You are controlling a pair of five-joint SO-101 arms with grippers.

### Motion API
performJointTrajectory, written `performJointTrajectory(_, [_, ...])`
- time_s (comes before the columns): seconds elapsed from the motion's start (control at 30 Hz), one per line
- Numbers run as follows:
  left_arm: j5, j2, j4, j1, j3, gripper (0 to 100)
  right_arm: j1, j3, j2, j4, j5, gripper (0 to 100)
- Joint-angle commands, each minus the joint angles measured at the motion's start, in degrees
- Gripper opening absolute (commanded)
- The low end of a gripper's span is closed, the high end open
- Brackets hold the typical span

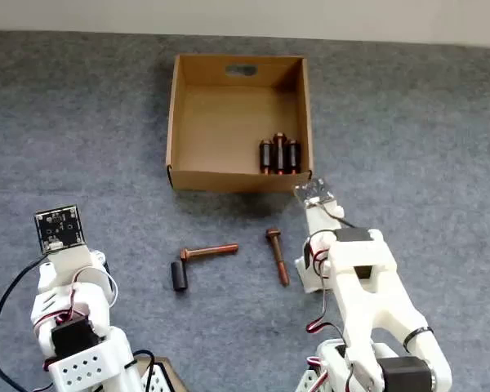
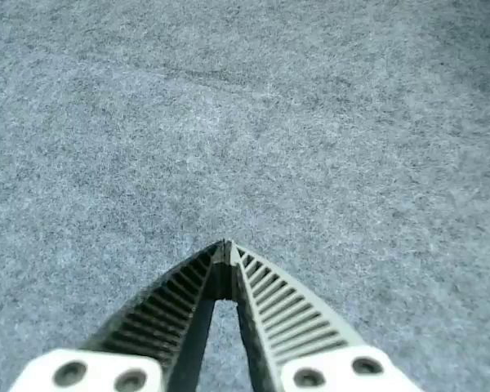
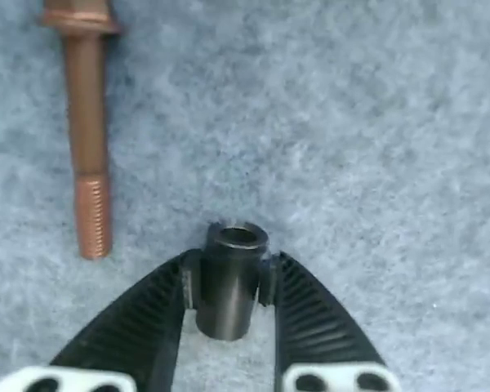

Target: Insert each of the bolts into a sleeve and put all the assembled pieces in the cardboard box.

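Note:
My right gripper is closing on a black sleeve, at carpet level with its open bore showing. A copper bolt lies on the carpet beside it; in the high view this bolt is just left of the right arm. A second bolt lies flat further left, with a loose black sleeve by its head. The cardboard box at the back holds three assembled pieces in its front right corner. My left gripper is shut on nothing, over bare carpet.
Grey carpet covers the whole table. The left arm stands at the front left, well away from the bolts. The box's front wall rises between the bolts and the box floor.

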Motion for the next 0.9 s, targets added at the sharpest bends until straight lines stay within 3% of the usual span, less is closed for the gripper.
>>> performJointTrajectory(0.0, [0.2, -0.4, -0.5, -0.1, 0.9, 1, 0.8, 0.2, -0.3, 0.0, 1.0, 0.3])
performJointTrajectory(0.13, [0.2, -0.4, -0.5, -0.1, 0.9, 1, 0.8, -3.5, -0.4, 1.5, 0.7, 0.4])
performJointTrajectory(0.23, [0.2, -0.4, -0.5, -0.1, 0.8, 1, 0.7, -10.5, -2.2, 9.5, -2.8, 0.5])
performJointTrajectory(0.4, [0.1, -0.4, -0.5, -0.2, -0.7, 1, 0.2, -15.2, -16.7, 16.2, -7.2, 0.5])
performJointTrajectory(0.67, [-7.1, 0.0, -0.9, -0.4, -5.7, 11, -2.0, 3.6, -38.1, 4.4, -11.4, 0.5])
performJointTrajectory(0.87, [-10.8, 0.2, -0.5, -0.2, -14.5, 12, -2.0, 12.7, -45.8, 0.9, -14.0, 0.5])
